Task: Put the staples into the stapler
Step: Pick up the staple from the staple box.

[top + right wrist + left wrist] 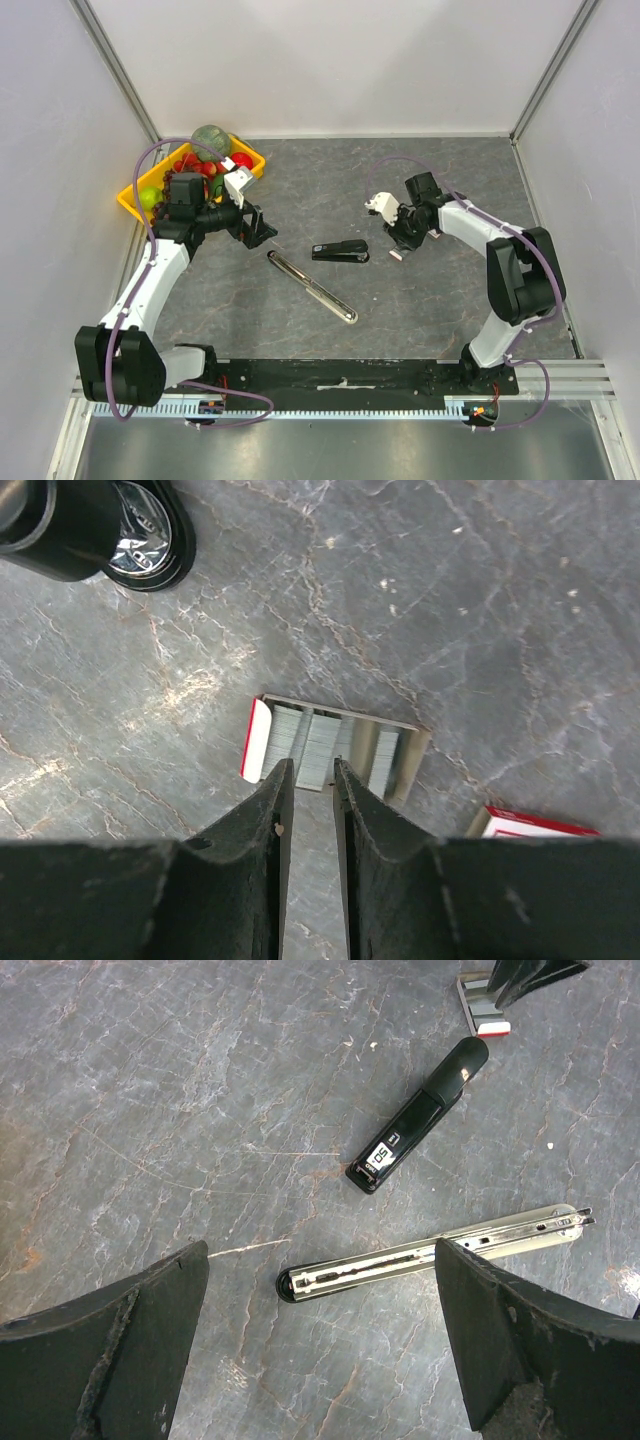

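Observation:
The staples point(322, 746) lie as grey strips in a small grey tray point(400, 765) with a white-and-red end flap. My right gripper point(311, 770) hovers at the tray's near edge with its jaws a narrow gap apart. Its tips stand either side of one strip, and the table shows through the gap. From above, the right gripper point(400, 242) is just right of the black stapler point(340, 252). The stapler point(415, 1120) lies flat, and a second stapler lies folded wide open in front of it. My left gripper point(320, 1250) hangs wide open above the second stapler.
A white-and-red staple box point(535, 826) lies just right of the tray. A yellow basket point(128, 200) of toy fruit stands at the back left, behind my left gripper point(258, 228). White walls close in the table on three sides.

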### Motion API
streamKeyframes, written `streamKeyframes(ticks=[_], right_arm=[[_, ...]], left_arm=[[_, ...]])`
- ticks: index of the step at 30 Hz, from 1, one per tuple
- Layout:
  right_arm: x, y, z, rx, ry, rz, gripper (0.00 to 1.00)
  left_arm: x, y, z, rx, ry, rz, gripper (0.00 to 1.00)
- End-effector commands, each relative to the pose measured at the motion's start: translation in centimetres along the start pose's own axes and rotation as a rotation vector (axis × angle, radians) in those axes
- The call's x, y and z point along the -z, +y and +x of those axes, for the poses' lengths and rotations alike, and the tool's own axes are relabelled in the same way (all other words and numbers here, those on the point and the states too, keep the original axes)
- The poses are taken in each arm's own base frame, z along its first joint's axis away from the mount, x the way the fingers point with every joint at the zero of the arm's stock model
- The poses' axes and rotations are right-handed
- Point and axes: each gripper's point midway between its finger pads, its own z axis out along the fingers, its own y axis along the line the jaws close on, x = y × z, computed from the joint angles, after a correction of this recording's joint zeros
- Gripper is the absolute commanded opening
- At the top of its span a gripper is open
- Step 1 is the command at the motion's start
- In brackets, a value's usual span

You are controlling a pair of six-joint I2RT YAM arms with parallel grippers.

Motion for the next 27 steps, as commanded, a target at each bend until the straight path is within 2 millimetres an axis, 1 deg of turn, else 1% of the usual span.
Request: streamKeyframes(ticks=[1,13,19,23,27], right_arm=[[-1.0,1.0,1.0,-0.011,0.041,-0.053,0.29],[-2.0,0.7,2.5,-0.018,0.098,-0.046,0.29],[-2.0,0.5,2.1,-0.019,0.090,-0.042,0.29],[-1.2,0.2,1.2,-0.011,0.054,-0.023,0.29],[-0.7,-0.1,0.9,-0.016,0.036,-0.016,0.30]], left_arm=[[0.2,-0.1,-0.9,0.012,-0.031,0.013,1.00],[0.1,-0.1,-0.9,0.013,-0.030,0.016,1.00],[0.1,-0.1,-0.9,0.014,-0.031,0.018,1.00],[0.1,-0.1,-0.9,0.015,-0.031,0.018,1.00],[0.1,-0.1,-0.9,0.015,-0.031,0.020,1.00]])
